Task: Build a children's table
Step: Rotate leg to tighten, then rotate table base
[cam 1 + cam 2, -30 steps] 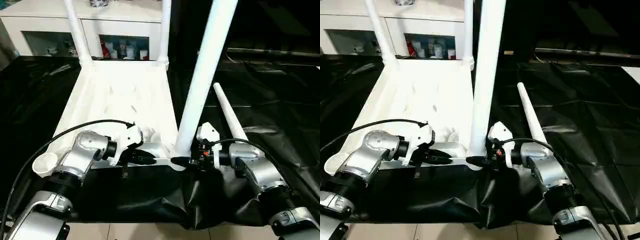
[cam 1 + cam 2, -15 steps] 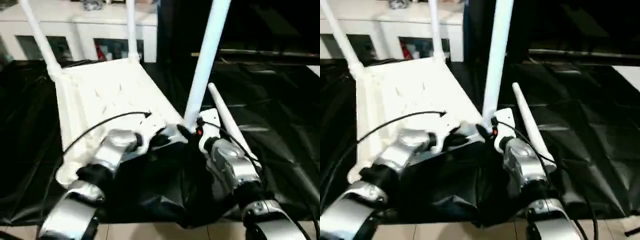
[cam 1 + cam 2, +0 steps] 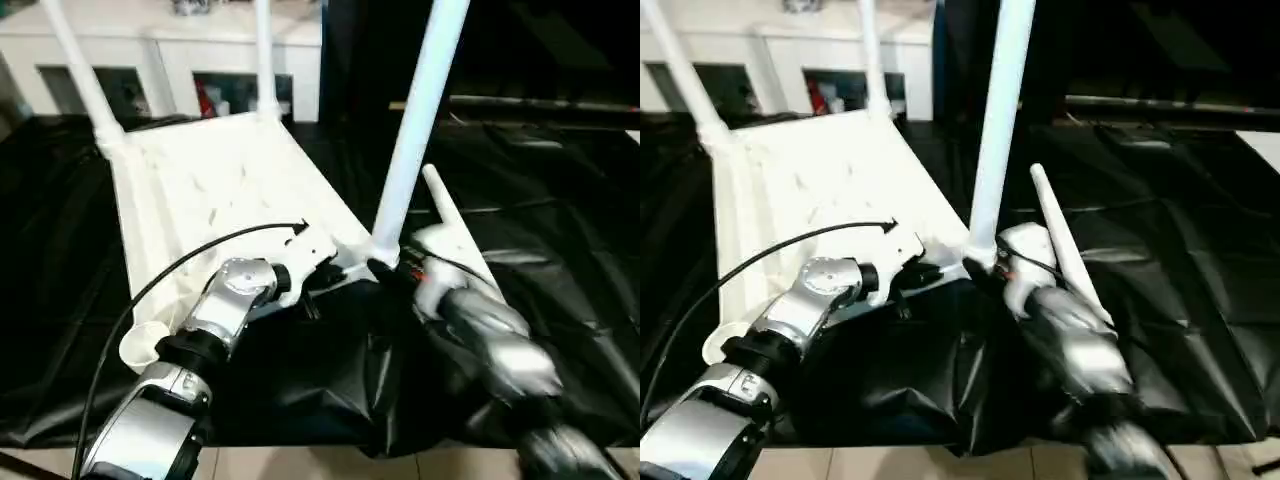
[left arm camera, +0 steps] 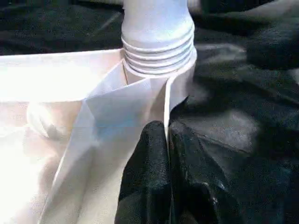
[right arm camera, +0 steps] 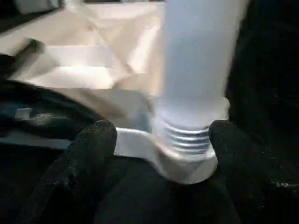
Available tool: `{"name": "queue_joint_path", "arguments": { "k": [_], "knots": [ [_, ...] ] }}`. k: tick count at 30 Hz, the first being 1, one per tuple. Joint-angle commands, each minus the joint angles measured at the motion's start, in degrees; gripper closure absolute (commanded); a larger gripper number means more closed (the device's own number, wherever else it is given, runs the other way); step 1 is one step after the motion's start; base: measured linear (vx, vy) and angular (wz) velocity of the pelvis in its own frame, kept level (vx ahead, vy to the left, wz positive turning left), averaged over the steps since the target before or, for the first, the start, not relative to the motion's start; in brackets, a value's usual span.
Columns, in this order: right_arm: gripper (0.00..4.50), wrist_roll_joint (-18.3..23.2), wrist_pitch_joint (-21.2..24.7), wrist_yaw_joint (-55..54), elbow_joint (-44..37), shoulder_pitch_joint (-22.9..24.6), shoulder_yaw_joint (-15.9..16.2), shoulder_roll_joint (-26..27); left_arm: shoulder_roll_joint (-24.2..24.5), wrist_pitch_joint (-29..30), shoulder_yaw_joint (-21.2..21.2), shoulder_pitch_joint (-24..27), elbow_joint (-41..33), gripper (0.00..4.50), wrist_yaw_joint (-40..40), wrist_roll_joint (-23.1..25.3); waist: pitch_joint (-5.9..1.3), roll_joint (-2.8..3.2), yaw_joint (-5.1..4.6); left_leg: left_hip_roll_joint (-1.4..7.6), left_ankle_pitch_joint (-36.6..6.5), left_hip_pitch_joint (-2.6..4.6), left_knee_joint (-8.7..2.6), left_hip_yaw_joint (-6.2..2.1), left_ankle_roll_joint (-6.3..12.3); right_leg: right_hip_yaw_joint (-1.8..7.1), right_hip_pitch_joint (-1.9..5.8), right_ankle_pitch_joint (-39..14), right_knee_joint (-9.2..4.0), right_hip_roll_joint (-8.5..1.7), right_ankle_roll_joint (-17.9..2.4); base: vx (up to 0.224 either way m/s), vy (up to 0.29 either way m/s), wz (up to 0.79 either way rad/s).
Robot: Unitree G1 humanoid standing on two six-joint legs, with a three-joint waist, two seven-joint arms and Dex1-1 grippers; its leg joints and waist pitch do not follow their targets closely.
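So the whole setup sits on a crinkly black sheet (image 3: 560, 300) that covers the work surface, with a strip of pale floor (image 3: 300, 462) showing at 6 o'clock. Up at 11 to 12 o'clock there's a white cabinet (image 3: 180, 70) with glass doors and some small colourful stuff behind the glass.

The tabletop (image 3: 215, 195) lies upside down on the sheet, ribbed side up, running from about 10 o'clock toward the centre. Two legs stand in the far corners, the far left leg (image 3: 75, 70) and the far right leg (image 3: 264, 55). A third one, the near leg (image 3: 415, 120), stands in the corner closest to the robot's right side, with its threads still partly showing above the socket (image 4: 159, 56). A loose leg (image 3: 455, 235) lies flat on the sheet just behind the right arm, which covers part of it.

The left gripper (image 4: 166, 154) has its fingers pressed together right on the thin edge wall of the tabletop, just below that socket. The right gripper (image 5: 159, 144) is spread wide, one finger either side of the near leg's threaded base, not squeezing it.
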Motion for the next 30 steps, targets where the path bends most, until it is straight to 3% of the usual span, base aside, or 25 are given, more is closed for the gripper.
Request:
{"name": "queue_joint_path", "arguments": {
  "k": [1,3,4,6,7,8,10,13,15,17,18,19,21,22,23,24,27,28,30],
  "knots": [
    [0.92,1.76,1.42,2.71,-4.42,1.2,0.11,-1.83,-0.63,-1.66,2.85,-0.07,-0.73,4.03,0.64,-3.74,-3.51,-0.95,0.61,0.83,-8.71,-0.67,-2.94,0.3,6.14,2.71,3.73,-13.91,-4.28,-2.68,-8.08,0.0,0.0,0.0],
    [0.92,2.95,3.22,5.24,-7.88,3.33,0.46,-3.7,-0.5,-0.2,3.63,0.04,-2.09,3.92,-0.97,-5.23,-3.58,-0.98,0.67,0.74,-7.15,-0.97,-2.81,0.36,6.58,2.68,3.8,-11.15,-3.97,-2.6,-9.16,0.0,0.0,0.0],
    [0.92,3.41,4.46,6.28,-9.18,4.22,0.83,-4.28,-0.15,-0.04,3.86,0.25,-3.18,3.88,-1.56,-5.7,-3.54,-0.57,0.95,0.89,-7.07,-0.85,-2.75,0.33,6.78,2.7,3.75,-10.13,-3.87,-2.69,-9.99,0.0,0.0,0.0],
    [0.92,3.37,6.18,6.94,-10.29,5.05,1.61,-4.68,0.52,0.32,4.46,0.39,-4.71,3.75,-1.62,-6.17,-3.56,-0.84,0.72,1.0,-6.41,-1.08,-2.72,0.21,7.09,2.6,3.83,-7.03,-3.43,-2.57,-11.41,0.0,0.0,0.0],
    [0.92,1.34,5.78,6.04,-9.56,5.01,2.82,-4.56,1.32,0.87,5.71,0.21,-6.1,3.58,-0.76,-6.68,-3.52,-0.84,0.63,1.01,-6.75,-1.07,-2.75,0.23,6.91,2.57,3.79,-7.3,-3.47,-2.64,-11.56,0.0,0.0,0.0],
    [0.92,0.08,6.49,4.21,-7.83,4.19,3.33,-3.67,2.6,1.97,6.94,-0.16,-6.92,3.49,0.23,-6.85,-3.43,-0.22,0.51,0.98,-7.4,-0.95,-2.81,0.21,6.3,2.54,3.74,-8.53,-3.61,-2.71,-11.6,0.0,0.0,0.0],
    [0.92,-4.01,6.1,-1.32,-2.33,1.56,4.31,-1.63,5.75,2.82,9.67,-1.37,-7.31,3.4,3.65,-6.45,-3.28,-0.26,-0.1,0.71,-8.95,-0.94,-2.96,0.23,4.45,2.45,3.56,-11.97,-3.87,-2.51,-10.87,0.0,0.0,0.0],
    [0.92,-6.77,5.74,-7.28,4.65,-2.07,4.91,1.27,11.98,4.78,14.25,-3.59,-5.8,3.14,11.05,-5.32,-3.24,0.11,-0.73,0.62,-10.57,-0.54,-3.05,0.07,2.09,2.46,3.46,-15.27,-4.07,-2.42,-9.6,0.0,0.0,0.0],
    [0.92,-7.56,5.29,-8.46,5.66,-2.72,5.34,1.57,13.56,5.55,15.03,-4.02,-5.33,2.95,12.79,-4.82,-3.23,0.35,-0.83,0.68,-10.14,-0.39,-3.04,0.1,1.69,2.53,3.44,-12.98,-3.81,-2.24,-9.84,0.0,0.0,0.0],
    [0.92,-7.61,5.66,-9.29,6.95,-3.6,5.51,2.48,16.6,6.36,16.04,-4.12,-5.55,2.73,15.7,-3.28,-3.4,0.62,-0.88,0.79,-8.1,-0.31,-2.95,0.09,1.77,2.69,3.48,-7.26,-2.95,-2.16,-11.15,0.0,0.0,0.0],
    [0.92,-8.01,5.46,-10.37,9.26,-5.21,6.01,3.85,21.88,8.56,17.76,-3.22,-7.41,2.65,20.35,0.15,-3.59,1.02,-0.98,0.9,-7.54,-0.23,-2.9,0.01,1.71,2.65,3.5,-4.61,-2.48,-2.1,-11.83,0.0,0.0,0.0],
    [0.92,-8.01,5.46,-10.37,9.26,-5.21,6.01,3.85,21.88,8.56,17.76,-3.22,-7.41,2.58,20.35,0.15,-3.51,0.83,-1.23,0.8,-7.2,-0.49,-2.97,-0.11,1.71,2.63,3.74,-3.98,-2.38,-2.12,-11.81,0.0,0.0,0.0],
    [0.92,-9.03,4.08,-11.64,13.22,-7.65,6.39,5.24,27.7,12.77,19.38,0.1,-11.91,2.49,24.75,4.97,-3.47,1.1,-1.31,0.93,-7.09,-0.23,-2.91,-0.03,1.46,2.67,3.65,-3.19,-2.39,-2.27,-12.46,0.0,0.0,0.0],
    [0.92,-9.06,4.03,-11.68,13.33,-7.71,6.39,5.27,27.82,12.9,19.42,0.22,-12.04,2.38,24.85,5.08,-3.42,0.83,-1.77,0.95,-7.44,-0.78,-3.13,-0.24,1.13,2.56,4.05,-4.24,-2.11,-2.34,-12.5,0.0,0.0,0.0],
    [0.92,-9.37,3.55,-11.95,14.34,-8.26,6.37,5.48,28.74,13.99,19.75,1.21,-13.19,2.27,25.46,5.81,-3.24,1.14,-1.58,0.98,-8.88,-0.13,-2.98,0.08,0.91,2.69,3.5,-6.89,-2.71,-2.47,-12.39,0.0,0.0,0.0],
    [0.92,-9.7,2.63,-12.59,15.83,-9.13,6.16,5.68,29.98,15.66,19.95,2.75,-14.16,2.27,25.25,6.31,-3.19,0.95,-1.53,0.92,-8.75,-0.18,-2.99,0.13,0.85,2.81,3.49,-7.39,-2.65,-2.42,-12.84,0.0,0.0,0.0],
    [0.92,-10.13,-1.27,-15.33,22.14,-12.9,4.53,5.92,33.03,17.82,18.66,7.16,-12.94,2.27,25.99,7.88,-3.17,1.18,-1.1,1.01,-9.9,0.15,-3.02,0.19,0.22,2.87,3.12,-8.18,-2.67,-2.5,-13.0,0.0,0.0,0.0],
    [0.92,-9.87,-2.06,-16.6,23.97,-14.2,3.52,5.9,33.69,18.1,18.09,8.31,-12.54,2.27,26.21,8.59,-3.12,1.23,-1.27,0.94,-12.04,0.06,-3.17,0.07,-0.22,2.83,3.07,-10.75,-2.83,-2.53,-12.5,0.0,0.0,0.0],
    [0.92,-9.43,-2.35,-17.95,25.63,-15.47,2.39,5.95,34.12,18.83,17.25,9.33,-12.78,2.27,25.71,8.92,-3.12,1.35,-1.32,0.91,-12.24,0.17,-3.12,0.09,-0.34,2.96,2.93,-10.69,-2.86,-2.45,-12.58,0.0,0.0,0.0]
  ]
}}
